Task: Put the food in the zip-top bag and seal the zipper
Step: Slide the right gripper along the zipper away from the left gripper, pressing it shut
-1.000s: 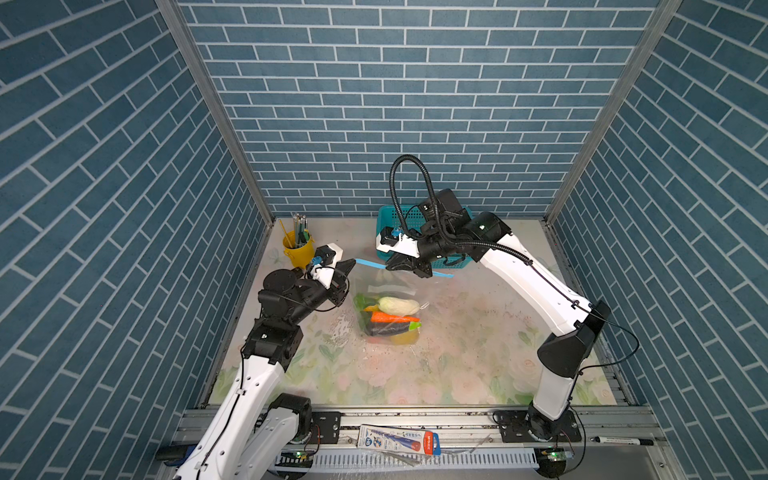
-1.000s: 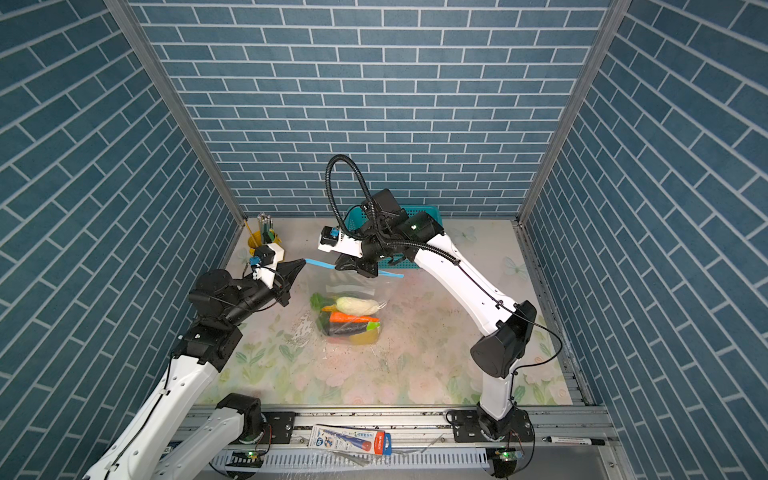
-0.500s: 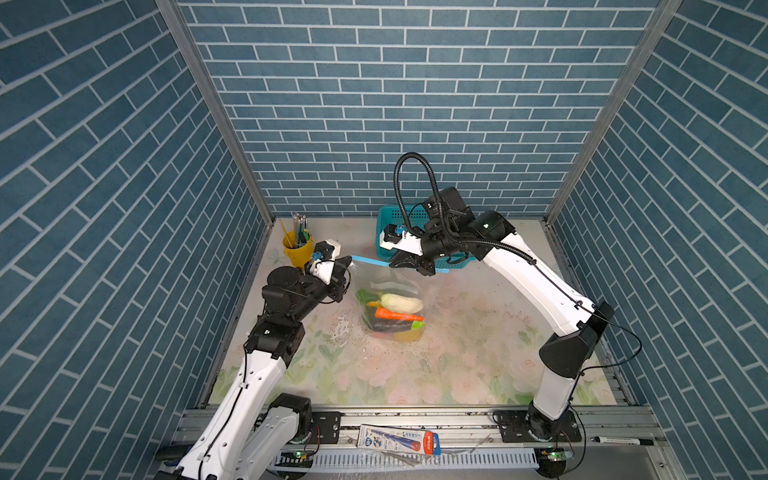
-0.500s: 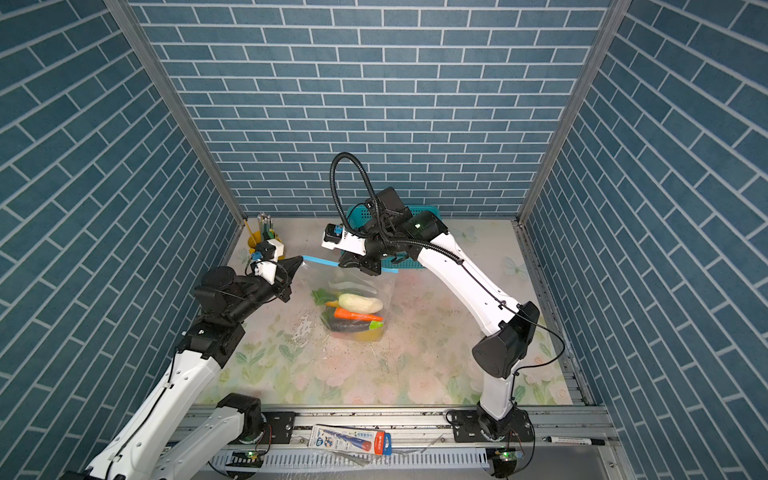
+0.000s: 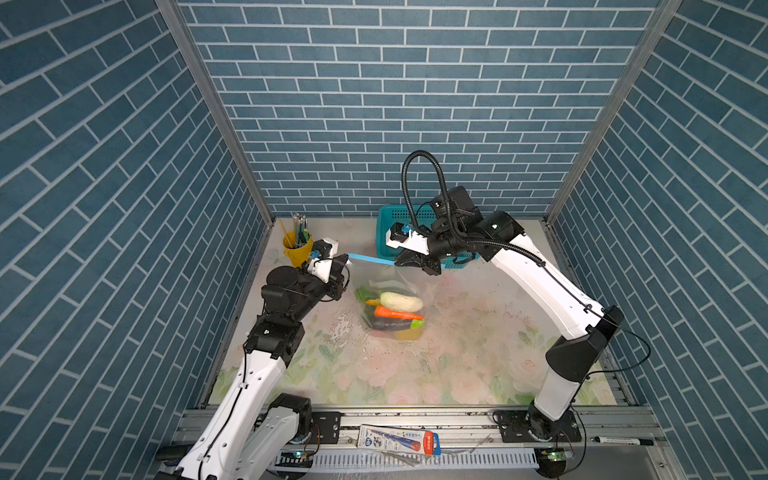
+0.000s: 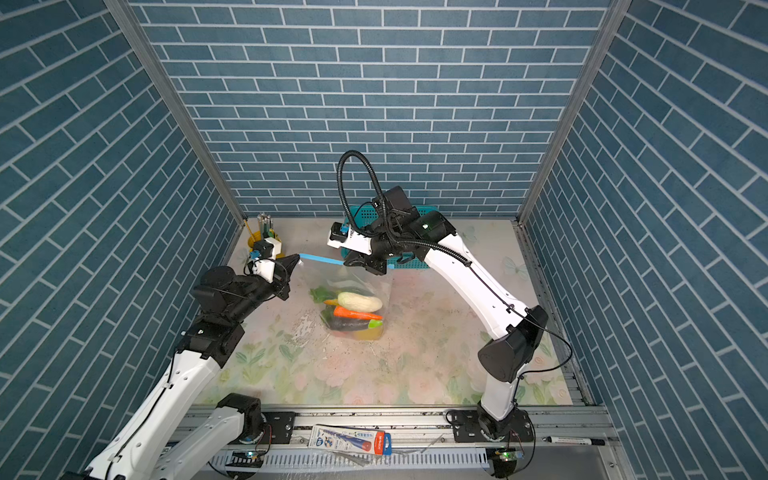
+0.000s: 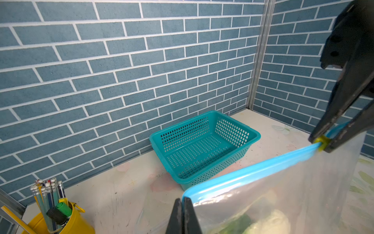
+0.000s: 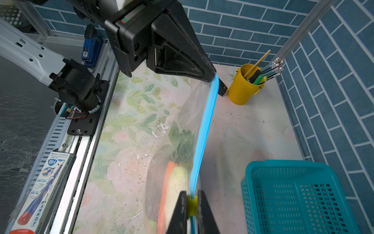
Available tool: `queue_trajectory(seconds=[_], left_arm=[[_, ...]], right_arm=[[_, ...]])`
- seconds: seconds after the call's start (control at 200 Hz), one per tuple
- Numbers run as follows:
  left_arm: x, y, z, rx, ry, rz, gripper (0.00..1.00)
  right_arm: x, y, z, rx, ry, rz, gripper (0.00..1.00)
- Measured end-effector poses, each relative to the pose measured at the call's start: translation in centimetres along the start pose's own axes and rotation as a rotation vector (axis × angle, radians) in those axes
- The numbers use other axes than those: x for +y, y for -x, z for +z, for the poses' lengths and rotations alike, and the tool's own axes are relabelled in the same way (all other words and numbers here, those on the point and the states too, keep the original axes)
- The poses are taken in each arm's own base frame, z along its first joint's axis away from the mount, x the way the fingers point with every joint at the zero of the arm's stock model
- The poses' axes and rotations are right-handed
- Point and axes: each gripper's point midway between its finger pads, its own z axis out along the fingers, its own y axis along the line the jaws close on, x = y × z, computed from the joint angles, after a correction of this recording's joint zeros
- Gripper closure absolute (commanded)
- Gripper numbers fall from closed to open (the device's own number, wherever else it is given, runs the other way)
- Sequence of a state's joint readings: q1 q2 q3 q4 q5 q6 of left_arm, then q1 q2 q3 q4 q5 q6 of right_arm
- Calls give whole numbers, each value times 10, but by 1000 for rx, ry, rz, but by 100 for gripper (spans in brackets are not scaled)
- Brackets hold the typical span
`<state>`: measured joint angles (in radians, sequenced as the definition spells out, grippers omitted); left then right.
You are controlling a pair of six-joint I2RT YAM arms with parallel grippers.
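The clear zip-top bag [image 5: 384, 282] hangs between both grippers, with its bottom on the mat. The food [image 5: 395, 309] lies inside it: a white radish, an orange carrot, a dark eggplant, green leaves and a yellow piece. The light-blue zipper [image 5: 370, 259] is stretched taut in both top views [image 6: 320, 260]. My left gripper [image 5: 345, 258] [image 7: 183, 200] is shut on the bag's corner at the zipper's end. My right gripper [image 5: 399, 262] [image 8: 191, 199] is shut on the yellow slider tab [image 8: 191, 204], also seen from the left wrist [image 7: 323, 142].
An empty teal basket [image 5: 392, 218] [image 7: 204, 145] stands at the back wall, right behind the right gripper. A yellow cup of pencils [image 5: 297, 249] sits in the back left corner. A pencil box [image 5: 399, 442] and a marker [image 5: 619, 440] lie on the front rail.
The left arm has moved its end of the zipper a little. The bag and its food have shifted slightly to the right. Both grips have held.
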<state>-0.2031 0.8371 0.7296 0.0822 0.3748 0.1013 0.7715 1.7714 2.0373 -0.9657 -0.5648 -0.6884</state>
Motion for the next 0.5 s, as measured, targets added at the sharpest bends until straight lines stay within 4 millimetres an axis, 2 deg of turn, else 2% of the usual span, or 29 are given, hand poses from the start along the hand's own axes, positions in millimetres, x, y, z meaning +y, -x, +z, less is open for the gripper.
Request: queue_trajectory(seconds=[0.5], left_arm=[[11,-3,-2,14,46,-5,100]], right_arm=[[0,-5,-8,6,-14,10,100]])
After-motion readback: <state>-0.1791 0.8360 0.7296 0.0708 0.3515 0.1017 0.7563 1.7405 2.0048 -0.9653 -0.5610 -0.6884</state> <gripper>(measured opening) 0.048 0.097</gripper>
